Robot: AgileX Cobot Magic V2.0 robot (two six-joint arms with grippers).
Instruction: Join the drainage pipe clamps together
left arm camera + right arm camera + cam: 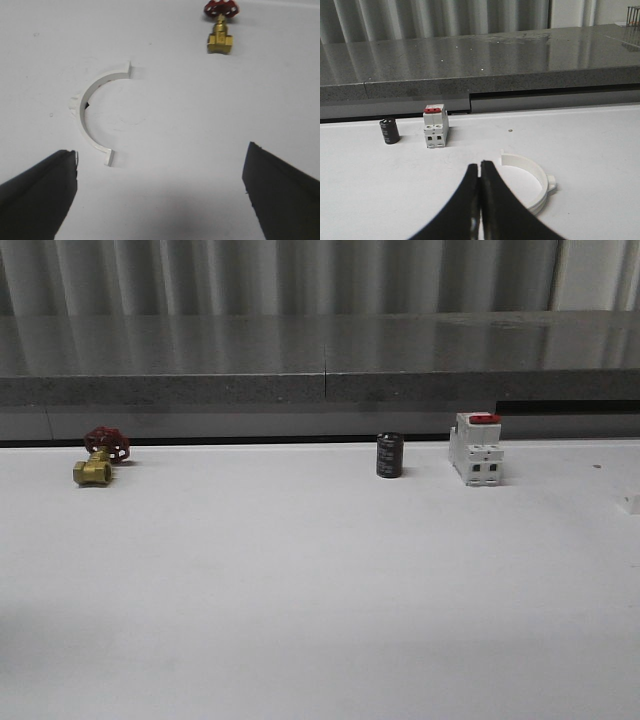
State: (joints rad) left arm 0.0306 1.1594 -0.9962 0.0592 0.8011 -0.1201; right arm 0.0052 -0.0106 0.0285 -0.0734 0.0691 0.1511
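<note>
**Both clamp halves loose on bench, apart**

Left fingers (160,190) spread wide, holding nothing; I see one clamp half (93,116) lying flat on the bench (190,125) just ahead of them, open side facing away from the left fingertip. Beyond it, a brass valve (220,30) with a red handwheel.

Right fingers (480,200) pressed together, empty. Second clamp half (532,182) lies just beside them. Farther back stand a breaker (435,126) and a black capacitor (389,131).

White table (300,620): valve (97,456), capacitor (390,455), breaker (476,448), clamps (95,117).
</note>
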